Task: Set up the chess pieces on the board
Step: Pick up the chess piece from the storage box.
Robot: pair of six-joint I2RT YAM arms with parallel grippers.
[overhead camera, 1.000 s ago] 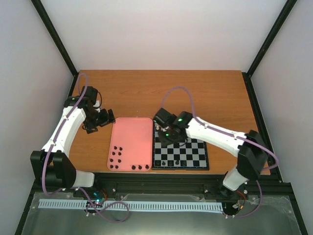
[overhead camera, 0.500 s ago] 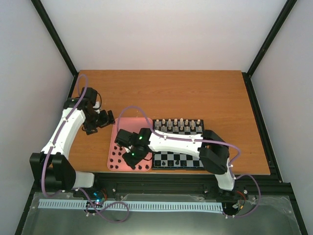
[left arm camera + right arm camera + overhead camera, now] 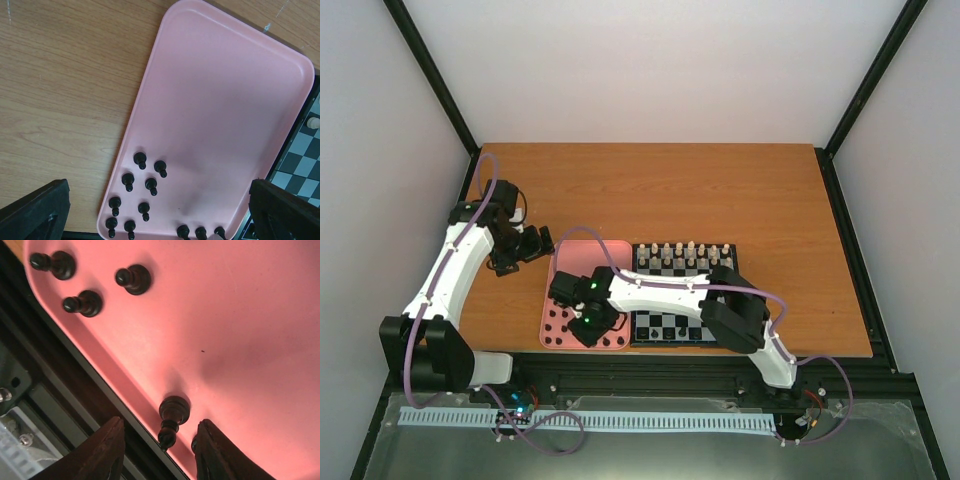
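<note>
Several black chess pieces (image 3: 151,185) stand in the near left corner of the pink tray (image 3: 225,100), with three more along its near edge. My right gripper (image 3: 590,322) is open low over that near edge. In the right wrist view one black pawn (image 3: 173,419) stands between its fingertips (image 3: 112,442), untouched; three other pawns (image 3: 133,279) stand further along the tray. The board (image 3: 660,323) lies right of the tray, partly hidden by the right arm. My left gripper (image 3: 525,243) is open and empty, above the table left of the tray's far end.
Cream-white pieces (image 3: 680,253) fill the board's far rows; one shows in the left wrist view (image 3: 313,121). A black frame rail (image 3: 55,375) runs right along the tray's near edge. Bare wood (image 3: 650,185) lies behind the tray and the board.
My right arm swung left from the board to the tray's near edge and came down around a black pawn. The left arm has barely moved.
</note>
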